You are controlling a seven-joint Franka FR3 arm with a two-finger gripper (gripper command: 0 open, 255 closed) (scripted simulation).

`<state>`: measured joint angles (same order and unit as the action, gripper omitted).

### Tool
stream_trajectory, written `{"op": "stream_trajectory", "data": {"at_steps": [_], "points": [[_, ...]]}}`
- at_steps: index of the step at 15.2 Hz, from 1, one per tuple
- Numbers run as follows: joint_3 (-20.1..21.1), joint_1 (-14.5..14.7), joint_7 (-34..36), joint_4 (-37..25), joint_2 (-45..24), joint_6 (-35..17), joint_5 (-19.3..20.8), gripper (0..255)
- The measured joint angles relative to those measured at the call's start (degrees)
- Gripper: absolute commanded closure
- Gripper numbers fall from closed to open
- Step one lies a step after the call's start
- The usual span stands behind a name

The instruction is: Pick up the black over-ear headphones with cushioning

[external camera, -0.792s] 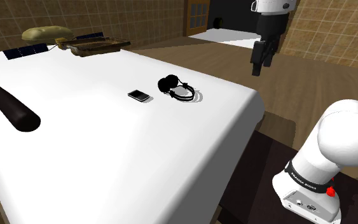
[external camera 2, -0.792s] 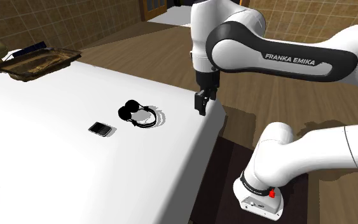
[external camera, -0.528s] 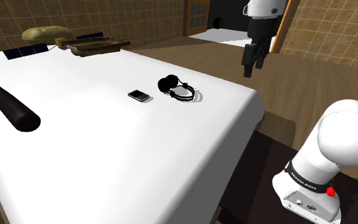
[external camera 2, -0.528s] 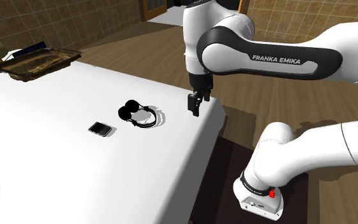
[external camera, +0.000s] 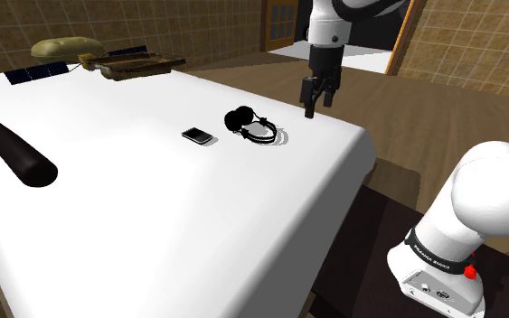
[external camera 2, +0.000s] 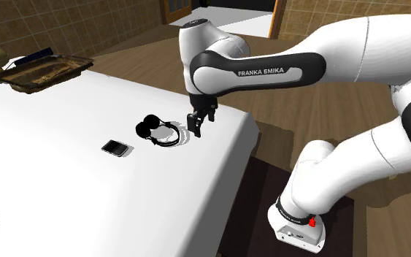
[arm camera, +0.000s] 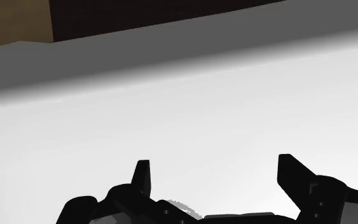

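Shoulder view: tool [external camera: 310, 110] near headphones [external camera: 252, 125]

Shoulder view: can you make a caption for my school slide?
The open black gripper hangs over the white table, close to the black headphones but not touching them.

The black over-ear headphones [external camera: 250, 125] lie near the white counter [external camera: 180, 235]'s stand-side edge, a small black phone [external camera: 198, 135] just beside them.

The pincer [external camera 2: 196, 130] is seen low over the white bench [external camera 2: 123, 212], just right of the black headphones [external camera 2: 160, 133], not touching them; a small dark phone [external camera 2: 114, 148] is laid near, to their left.
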<state>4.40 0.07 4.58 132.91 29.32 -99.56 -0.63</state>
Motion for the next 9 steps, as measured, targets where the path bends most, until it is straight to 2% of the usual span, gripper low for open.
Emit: {"op": "stream_trajectory", "data": {"at_steps": [9], "points": [[1.1,0.0,1.8,-10.1,-19.0,-10.9,-0.5,0]]}}
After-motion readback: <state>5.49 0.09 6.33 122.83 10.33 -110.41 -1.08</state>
